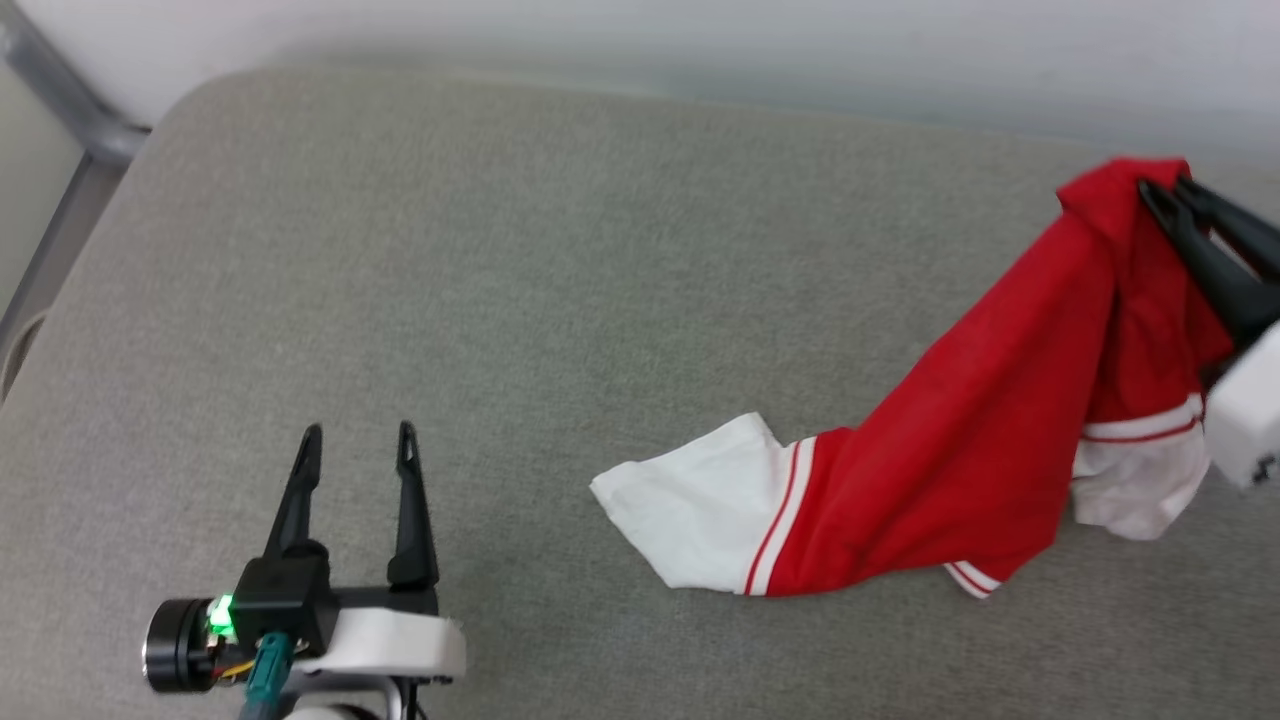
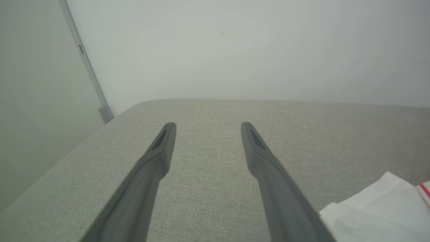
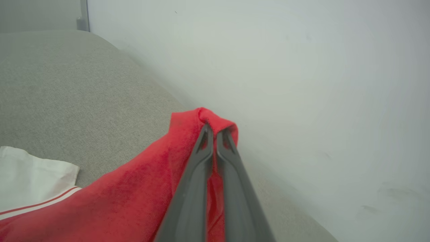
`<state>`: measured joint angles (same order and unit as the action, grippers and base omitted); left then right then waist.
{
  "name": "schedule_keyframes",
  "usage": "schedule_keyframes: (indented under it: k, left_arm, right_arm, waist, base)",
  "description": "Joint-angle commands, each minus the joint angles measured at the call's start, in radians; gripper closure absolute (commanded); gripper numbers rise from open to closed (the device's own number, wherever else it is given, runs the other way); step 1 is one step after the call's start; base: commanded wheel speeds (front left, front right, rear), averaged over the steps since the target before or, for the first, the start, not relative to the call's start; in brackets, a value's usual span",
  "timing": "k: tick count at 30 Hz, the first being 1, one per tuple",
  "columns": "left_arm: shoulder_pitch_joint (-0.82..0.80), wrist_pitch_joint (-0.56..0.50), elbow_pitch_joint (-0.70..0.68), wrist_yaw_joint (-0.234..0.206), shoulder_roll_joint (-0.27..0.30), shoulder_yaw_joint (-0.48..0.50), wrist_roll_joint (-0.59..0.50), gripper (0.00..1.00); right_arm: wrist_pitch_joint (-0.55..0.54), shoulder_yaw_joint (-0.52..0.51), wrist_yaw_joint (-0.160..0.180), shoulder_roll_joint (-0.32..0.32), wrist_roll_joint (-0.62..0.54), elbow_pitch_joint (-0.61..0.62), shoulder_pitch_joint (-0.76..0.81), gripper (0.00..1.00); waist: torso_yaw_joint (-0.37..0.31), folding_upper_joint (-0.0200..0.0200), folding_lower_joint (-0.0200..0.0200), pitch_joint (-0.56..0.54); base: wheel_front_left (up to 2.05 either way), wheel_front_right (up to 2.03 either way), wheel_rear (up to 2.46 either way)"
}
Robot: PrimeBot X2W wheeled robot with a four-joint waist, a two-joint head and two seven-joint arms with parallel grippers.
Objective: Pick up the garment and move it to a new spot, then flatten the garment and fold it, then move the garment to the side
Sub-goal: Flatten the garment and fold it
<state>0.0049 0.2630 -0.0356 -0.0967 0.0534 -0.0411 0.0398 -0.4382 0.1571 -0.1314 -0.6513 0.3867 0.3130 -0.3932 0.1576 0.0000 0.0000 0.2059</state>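
Nearest the lens, low on the left of the head view: left end effector [image 1: 359, 430], fingers spread wide, nothing between them, poised over bare grey fabric-covered bench [image 1: 500, 250]. Far off at the right edge, right end effector [image 1: 1165, 185] clenched on a small fold of the garment [image 1: 960, 440], lifting that end clear while the rest slopes down to the bench and ends in a white sleeve [image 1: 690, 510] lying flat.

Risks, as a judgement:
- Slender grip, only a bunched fold at the very fingertips; could slip out under the weight of the hanging cloth.
- Trailing sleeve resting on rough fabric; drag during any carry likely to tug against the pinch or twist the body further.
- Held from one point only, so likely to land crumpled and make flattening harder.
- Very close to the wall [image 3: 302, 67]; a swing that way could brush it.

Differences between views:
- Right wrist view: the pinch itself, right end effector [image 3: 215, 129] with both fingers pressed together and red cloth [image 3: 134, 188] folded over the tips, wall right behind.
- Head view: the whole drape, plus a second white sleeve dangling below the pale wrist.
- Left wrist view: left end effector [image 2: 208, 125] empty, a corner of white sleeve [image 2: 369, 208] at lower right, near but not touching.
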Motion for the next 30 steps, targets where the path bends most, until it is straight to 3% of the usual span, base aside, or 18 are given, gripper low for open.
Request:
schedule_keyframes:
  k: [1, 8, 16, 23, 30]
  left_arm:
    - [-0.025, 0.003, 0.0, 0.003, -0.001, -0.008, 0.004, 0.0]
    - [-0.103, 0.003, -0.008, -0.018, -0.004, -0.069, 0.028, 0.0]
    - [-0.17, 0.003, -0.01, -0.053, -0.004, -0.131, 0.074, 0.0]
    - [-0.21, 0.003, -0.008, -0.079, -0.003, -0.176, 0.104, 0.0]
    - [-0.222, 0.003, 0.001, -0.089, -0.003, -0.18, 0.11, 0.0]
  right_arm:
    - [0.003, 0.042, 0.001, -0.023, -0.01, -0.031, -0.063, 1.0]
    - [-0.019, 0.333, 0.001, -0.047, 0.018, -0.255, -0.416, 1.0]
    - [-0.042, 0.704, 0.001, 0.057, 0.064, -0.587, -0.773, 1.0]
    - [-0.071, 1.026, 0.001, 0.117, 0.18, -0.819, -0.928, 1.0]
    - [-0.088, 1.121, 0.001, 0.139, 0.291, -0.939, -0.963, 1.0]
  waist:
    - [0.038, 0.0, 0.0, 0.052]
    - [0.114, 0.0, 0.0, 0.166]
    - [0.175, 0.0, 0.0, 0.268]
    - [0.219, 0.0, 0.0, 0.319]
    - [0.226, 0.0, 0.0, 0.325]
  base:
    - [0.0, 0.0, 0.0]
    - [0.0, 0.0, 0.0]
    - [0.0, 0.0, 0.0]
    - [0.0, 0.0, 0.0]
    - [0.0, 0.0, 0.0]
